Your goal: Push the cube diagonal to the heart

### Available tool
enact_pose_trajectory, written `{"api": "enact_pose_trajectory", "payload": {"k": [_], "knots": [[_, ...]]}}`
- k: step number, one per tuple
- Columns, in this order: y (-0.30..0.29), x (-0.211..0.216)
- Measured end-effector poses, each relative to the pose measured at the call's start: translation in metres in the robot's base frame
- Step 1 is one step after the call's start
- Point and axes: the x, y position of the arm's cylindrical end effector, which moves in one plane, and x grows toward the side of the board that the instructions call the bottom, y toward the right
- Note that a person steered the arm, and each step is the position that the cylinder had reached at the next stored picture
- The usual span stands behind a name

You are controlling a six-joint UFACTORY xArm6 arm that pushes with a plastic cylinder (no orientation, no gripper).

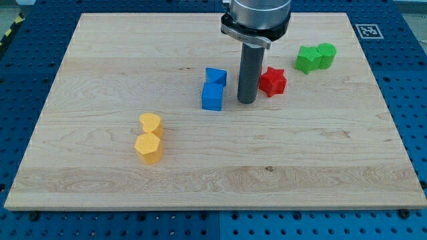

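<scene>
A blue cube (212, 97) sits near the board's middle, with a second, smaller blue block (215, 77) touching it just above. A yellow heart (151, 124) lies lower left, with a yellow hexagonal block (148, 148) touching it below. My tip (246, 101) rests on the board just right of the blue cube, with a small gap between them. A red star-shaped block (272, 81) lies just right of the rod.
Two green blocks (315, 58) sit together at the view's upper right. The wooden board (80, 173) lies on a blue pegboard table. A marker tag (366, 30) is at the board's top right corner.
</scene>
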Motion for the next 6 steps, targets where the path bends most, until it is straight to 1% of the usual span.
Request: {"api": "enact_pose_trajectory", "payload": {"k": [1, 3, 4, 5, 6], "knots": [[-0.001, 0.0], [-0.051, 0.011], [-0.051, 0.008], [-0.057, -0.009], [-0.058, -0.009]]}}
